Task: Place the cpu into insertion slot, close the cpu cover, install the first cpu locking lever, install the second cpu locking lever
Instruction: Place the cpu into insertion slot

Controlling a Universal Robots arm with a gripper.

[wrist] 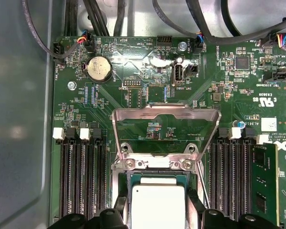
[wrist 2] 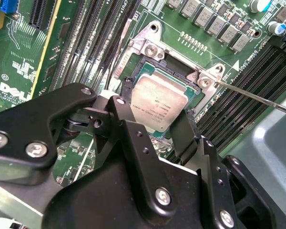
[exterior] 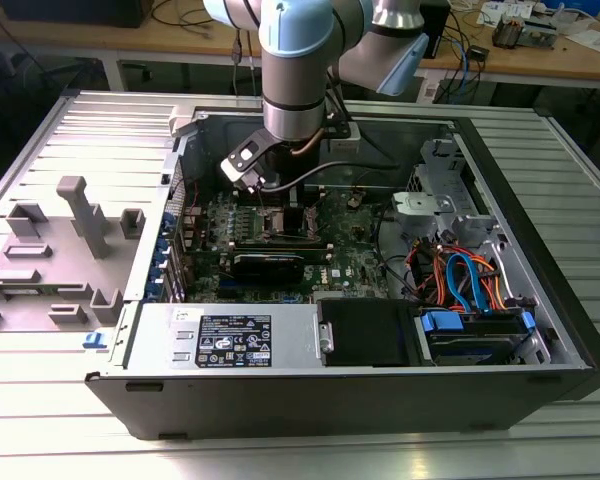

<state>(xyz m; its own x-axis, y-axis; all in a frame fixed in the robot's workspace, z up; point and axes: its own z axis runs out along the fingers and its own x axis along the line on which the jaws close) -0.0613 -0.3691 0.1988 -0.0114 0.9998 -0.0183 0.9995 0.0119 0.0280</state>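
Arm (exterior: 298,70) and claw (exterior: 283,200) reach straight down into the open computer case (exterior: 280,345) in the exterior view. The case lies on its side on the ribbed counter (exterior: 540,440), and the claw hangs low over the motherboard (exterior: 355,265).

In the second wrist view the claw is closed narrow on the cpu (wrist 2: 159,107), a black finger (wrist 2: 185,131) against each of two opposite edges. The chip is at the insertion slot (wrist 2: 155,67); I can't tell whether it is fully seated. A thin locking lever (wrist 2: 257,99) sticks out free beside it.

In the first wrist view the cpu cover (wrist: 164,112) stands swung open beyond the slot, with the board showing through its window.

I'd judge the chip light, stiff and delicate, so the edges are the right place to hold it.
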